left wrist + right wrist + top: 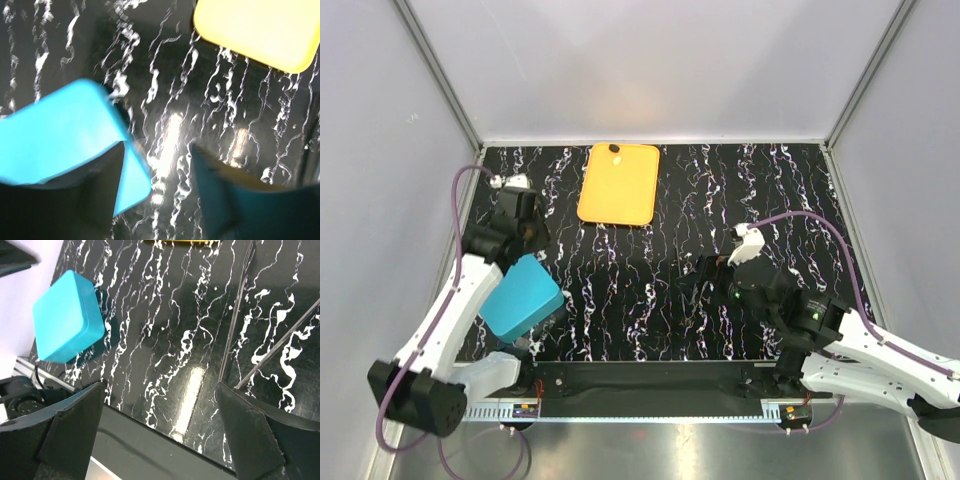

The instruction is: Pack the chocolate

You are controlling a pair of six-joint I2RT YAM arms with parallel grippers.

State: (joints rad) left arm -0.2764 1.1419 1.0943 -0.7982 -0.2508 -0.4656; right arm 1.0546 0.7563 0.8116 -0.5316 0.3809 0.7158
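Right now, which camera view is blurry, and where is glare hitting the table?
Left wrist view: smeared throughout, the teal box soft-edged, the orange tray washed out to pale yellow, bright glare patches on the marbled table. Right wrist view: sharper, one glare streak on the table, the box casting a dark shadow. Top external view: crisp, evenly lit, no table glare.

The tabletop (650, 290) is seen as glossy black with marble-like veining, and lamp glare is mirrored in it. The teal box (522, 297) is rendered in smooth satin plastic. The orange tray (618, 184) is finished smooth, possibly in plastic. Matt dark plastic is shown on the right gripper (160, 390) fingers (70, 435).
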